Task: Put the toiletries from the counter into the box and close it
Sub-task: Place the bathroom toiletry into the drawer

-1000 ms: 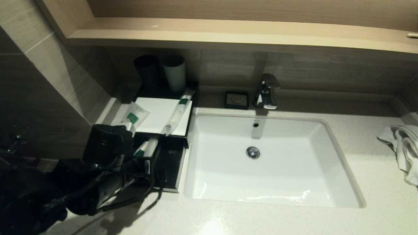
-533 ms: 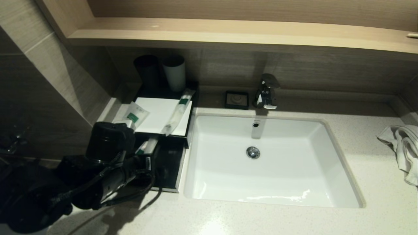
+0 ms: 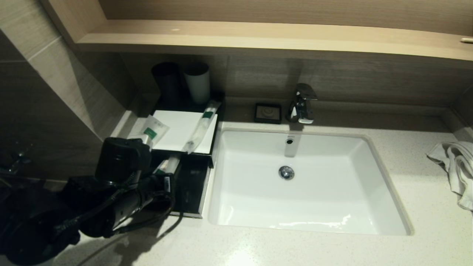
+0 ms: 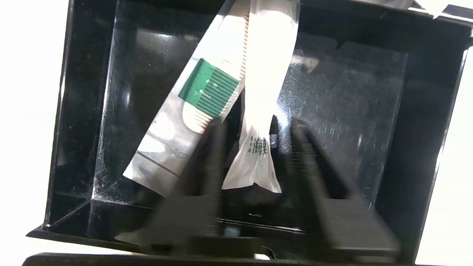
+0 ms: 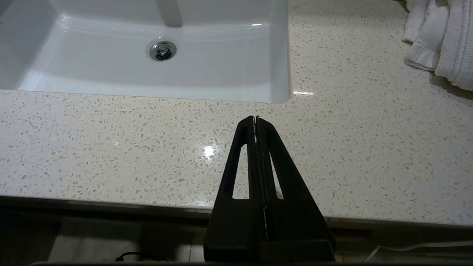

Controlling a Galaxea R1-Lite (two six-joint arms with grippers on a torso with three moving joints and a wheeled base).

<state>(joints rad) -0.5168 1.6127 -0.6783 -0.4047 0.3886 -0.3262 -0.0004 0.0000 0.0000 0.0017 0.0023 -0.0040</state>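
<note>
I have the left gripper (image 4: 255, 147) over the open drawer (image 4: 351, 111) of the box (image 3: 207, 157), at the counter's (image 3: 332, 247) left end beside the basin (image 3: 306, 184). In the left wrist view its fingers (image 4: 310, 155) stand apart, one on each side of a slim packet (image 4: 264, 92). That packet's sealed end, printed with dark characters, lies between them, but I cannot tell whether either finger touches it. A second packet (image 4: 192, 111) with a green label lies slanted next to it on the drawer floor, its lower corner partly behind the other finger. Both packets run up out of the frame at the drawer's far edge.

From the head view, the arm covers most of the drawer's left side; I only see the ends of the two packets poking out just below the white panel (image 3: 181, 129). A long packet (image 3: 201, 127) lies diagonally across that panel's right edge, and a short packet (image 3: 153, 130) with a green label rests at its left edge, partly off the panel.

My right gripper (image 5: 255, 120) hangs above the counter's front edge, near the basin's corner, its fingers pressed together with nothing between them. A towel (image 3: 456, 166) lies at the counter's right end.
</note>
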